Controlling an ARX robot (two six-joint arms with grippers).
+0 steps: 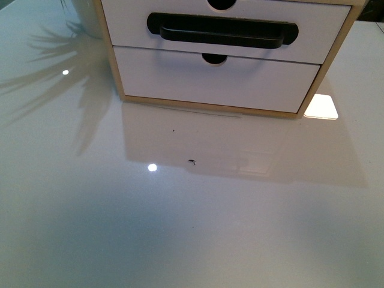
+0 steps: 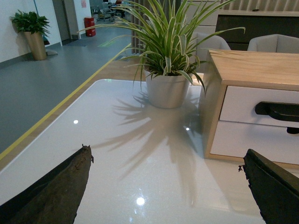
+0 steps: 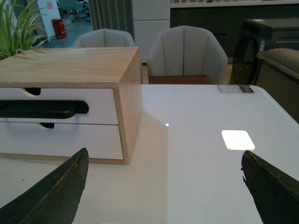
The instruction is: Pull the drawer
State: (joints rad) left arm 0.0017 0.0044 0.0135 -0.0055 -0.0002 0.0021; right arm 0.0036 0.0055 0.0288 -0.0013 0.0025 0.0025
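Two drawer fronts, front view: the drawer with its black handle at twelve o'clock; one plain front just under it.
Progress, front view: by my reading nothing is pulled; both fronts sit level.
Arms, front view: none.
Left gripper, left wrist view: one, fingers spread wide, empty, above the table, well apart from the handle.
Counts, left wrist view: one cabinet; one potted plant just beside it.
Right gripper, right wrist view: one, spread wide, empty, near the cabinet's corner.
Counts, right wrist view: two chairs beyond the table.
Remaining: reach the handle, grip it, draw the drawer out, so the whole task.
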